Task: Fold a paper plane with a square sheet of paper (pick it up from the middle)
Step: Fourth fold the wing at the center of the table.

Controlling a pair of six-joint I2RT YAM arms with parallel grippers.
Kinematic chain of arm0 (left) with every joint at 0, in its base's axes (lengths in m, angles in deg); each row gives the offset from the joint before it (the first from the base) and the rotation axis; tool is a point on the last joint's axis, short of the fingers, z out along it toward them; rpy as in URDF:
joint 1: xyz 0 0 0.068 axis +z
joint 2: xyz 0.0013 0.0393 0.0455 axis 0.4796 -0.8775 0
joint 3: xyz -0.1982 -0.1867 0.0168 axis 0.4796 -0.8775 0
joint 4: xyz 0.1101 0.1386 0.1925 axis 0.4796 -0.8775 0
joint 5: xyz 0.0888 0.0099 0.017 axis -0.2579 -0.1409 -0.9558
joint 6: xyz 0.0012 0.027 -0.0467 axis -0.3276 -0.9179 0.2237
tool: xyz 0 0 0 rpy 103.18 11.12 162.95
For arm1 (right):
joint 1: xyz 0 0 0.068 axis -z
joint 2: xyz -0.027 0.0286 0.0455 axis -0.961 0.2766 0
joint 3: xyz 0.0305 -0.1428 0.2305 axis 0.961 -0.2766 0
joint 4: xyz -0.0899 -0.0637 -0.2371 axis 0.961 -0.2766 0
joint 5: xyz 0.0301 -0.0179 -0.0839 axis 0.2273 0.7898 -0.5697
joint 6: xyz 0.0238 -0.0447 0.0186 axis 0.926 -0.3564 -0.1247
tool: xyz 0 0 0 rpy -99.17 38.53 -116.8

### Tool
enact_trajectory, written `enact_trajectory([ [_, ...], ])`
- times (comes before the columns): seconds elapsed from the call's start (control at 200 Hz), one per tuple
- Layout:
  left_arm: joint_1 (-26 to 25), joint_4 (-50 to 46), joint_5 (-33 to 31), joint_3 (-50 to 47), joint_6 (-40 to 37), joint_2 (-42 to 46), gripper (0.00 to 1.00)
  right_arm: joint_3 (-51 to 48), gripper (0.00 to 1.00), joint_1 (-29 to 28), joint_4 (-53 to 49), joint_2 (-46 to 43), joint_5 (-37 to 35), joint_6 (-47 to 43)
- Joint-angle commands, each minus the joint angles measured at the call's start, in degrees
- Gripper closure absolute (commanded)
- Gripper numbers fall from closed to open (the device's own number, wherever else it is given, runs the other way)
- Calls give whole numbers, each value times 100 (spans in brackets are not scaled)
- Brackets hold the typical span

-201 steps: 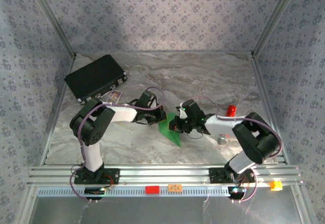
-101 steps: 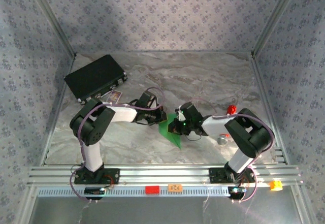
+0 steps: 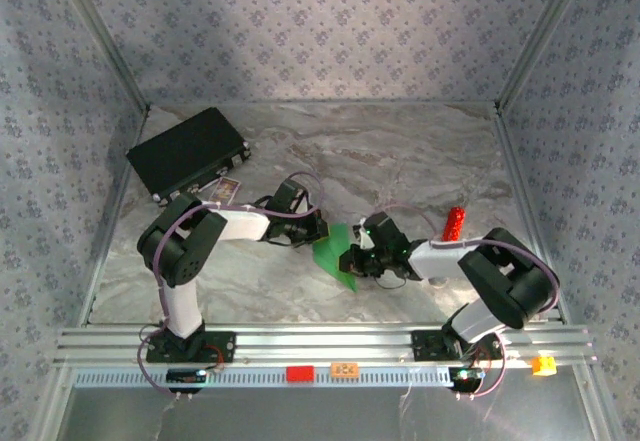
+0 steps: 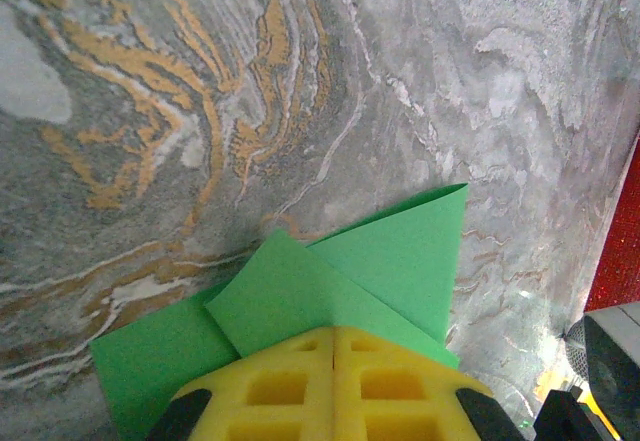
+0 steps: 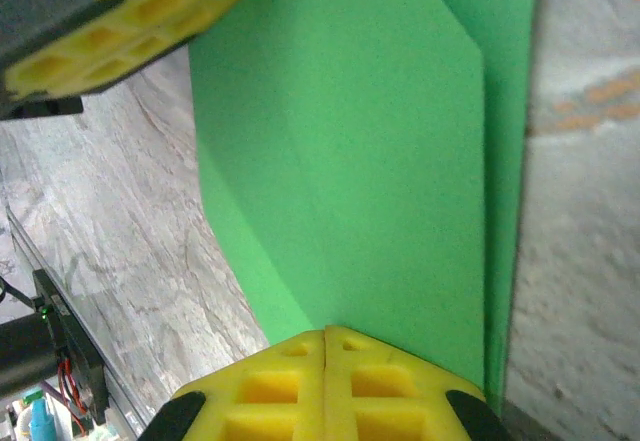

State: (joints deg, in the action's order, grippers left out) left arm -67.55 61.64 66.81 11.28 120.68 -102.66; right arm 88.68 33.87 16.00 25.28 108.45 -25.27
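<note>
I see the folded green paper sheet (image 3: 333, 264) at centre frame on the marble worktop (image 3: 400, 151). My left tool (image 4: 333, 333), jaws fully closed, rests on it; my right tool (image 5: 325, 336), likewise closed, touches its edge.

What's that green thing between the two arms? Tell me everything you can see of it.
It is thin, plain bright-green paper, matte and already folded: flaps overlap along straight creases, giving a roughly triangular shape that points toward the near edge. It lies on the marbled table, near the middle, between the arms. The left gripper and right gripper, both shut, meet it from opposite sides, their yellow tips seemingly pressing on it.
</note>
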Motion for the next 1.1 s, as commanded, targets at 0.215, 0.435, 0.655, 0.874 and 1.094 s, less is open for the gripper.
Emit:
enact_trajectory([
  [0.215,88,-339,-354,-136,-107,-188,100,-743,93,-157,-605,-530,49,64],
  [0.435,109,-333,-387,-152,-88,-189,100,-1099,93,-204,-699,-854,68,77],
  [0.655,123,-322,-380,-160,-72,-189,100,-1399,93,-312,-830,-1304,12,169],
  [0.874,152,-302,-388,-184,-55,-172,100,-1633,93,-508,-947,-1527,-69,330],
  [1.094,154,-272,-379,-202,-46,-163,100,-1747,93,-544,-1380,-2045,-203,364],
])
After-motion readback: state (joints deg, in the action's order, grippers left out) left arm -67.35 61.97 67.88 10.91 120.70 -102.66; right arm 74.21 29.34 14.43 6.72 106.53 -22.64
